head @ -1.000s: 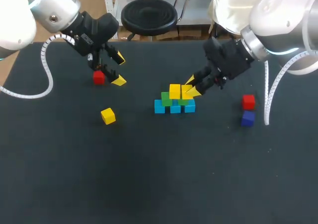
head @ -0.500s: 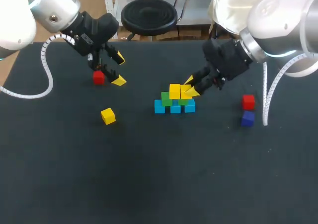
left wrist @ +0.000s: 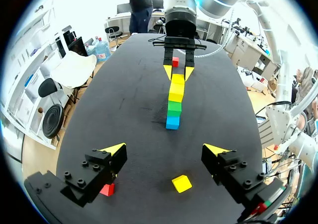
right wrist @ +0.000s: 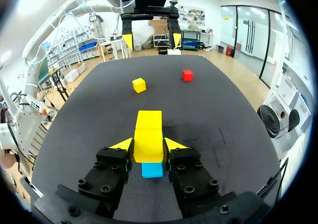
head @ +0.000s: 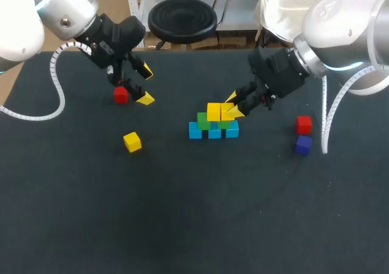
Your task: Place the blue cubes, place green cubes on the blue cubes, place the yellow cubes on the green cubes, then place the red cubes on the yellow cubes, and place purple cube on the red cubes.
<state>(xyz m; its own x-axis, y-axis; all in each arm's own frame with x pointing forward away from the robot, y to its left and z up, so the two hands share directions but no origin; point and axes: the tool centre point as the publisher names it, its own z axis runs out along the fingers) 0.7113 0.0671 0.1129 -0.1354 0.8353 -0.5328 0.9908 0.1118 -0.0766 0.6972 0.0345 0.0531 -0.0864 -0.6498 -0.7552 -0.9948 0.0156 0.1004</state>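
Desk (head: 194, 213): flat matte black top, seen from above and behind.

Stack near the middle: a row of blue cubes (head: 214, 132) on the desk, green cubes (head: 203, 121) resting on them, and two yellow cubes side by side on the green. These are the left yellow cube (head: 213, 111) and the right yellow cube (head: 227, 112).

Loose pieces: a lone yellow cube (head: 132, 141) well to the left of the stack. One red cube (head: 121, 95) lies at far left. A second red cube (head: 304, 124) lies at right, with the purple cube (head: 302, 144) just in front of it, close but apart.

Right arm (head: 340, 25): the right jaws are down at the stack and closed in on the right yellow cube, with a yellow tip against each side. In the right wrist view a blue cube shows directly under it.

Left arm (head: 61, 13): the left jaws are spread wide and hold nothing. The far-left red cube lies on the desk, well below the raised fingers. The lone yellow cube lies ahead, between the fingers' line.
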